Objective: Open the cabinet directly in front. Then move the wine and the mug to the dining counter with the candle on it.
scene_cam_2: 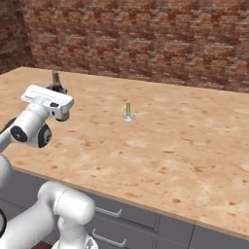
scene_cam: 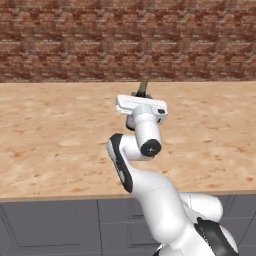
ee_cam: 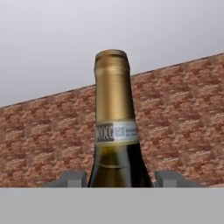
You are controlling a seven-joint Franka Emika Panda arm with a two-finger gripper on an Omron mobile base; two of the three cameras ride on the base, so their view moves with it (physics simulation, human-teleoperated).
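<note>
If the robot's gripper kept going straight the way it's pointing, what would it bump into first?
The wine bottle. It stands right between the gripper's fingers, upright and filling the middle of the hand view, so it's already there. Behind it comes the brick wall, though how far is unclear.

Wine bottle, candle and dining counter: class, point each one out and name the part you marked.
wine (ee_cam: 113, 109): hand view, tan foil neck.
candle (scene_cam_2: 128, 108): right base view, pale-yellow stick.
dining counter (scene_cam_2: 194, 146): right base view, bare stone-look top.
</note>
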